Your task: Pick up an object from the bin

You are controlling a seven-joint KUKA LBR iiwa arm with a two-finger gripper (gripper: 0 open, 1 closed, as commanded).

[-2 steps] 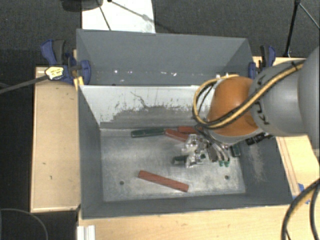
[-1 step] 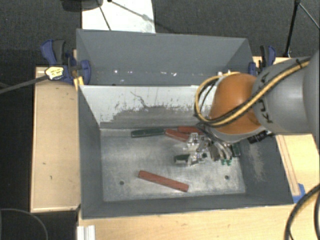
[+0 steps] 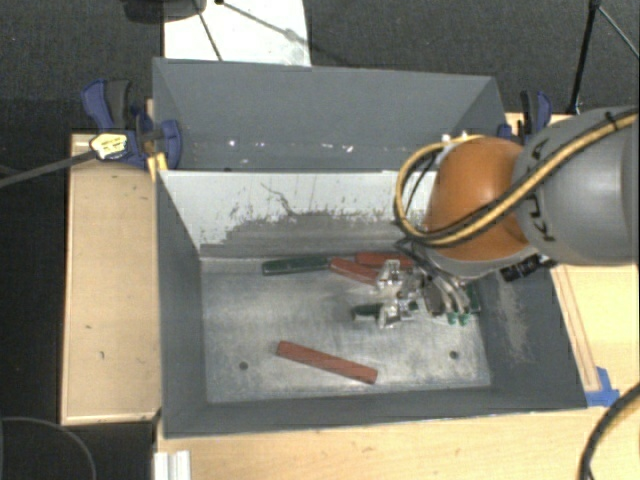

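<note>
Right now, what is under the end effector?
A short dark piece pokes out from under the end effector in the bin. Its other end is covered, as is part of a red stick behind.

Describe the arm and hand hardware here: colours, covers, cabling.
The arm is a rounded silver-grey link with dark lettering too small to read. An orange dome cover sits at its wrist, with yellow and black cables looping across it. The hand is a small metallic assembly with green bits.
</note>
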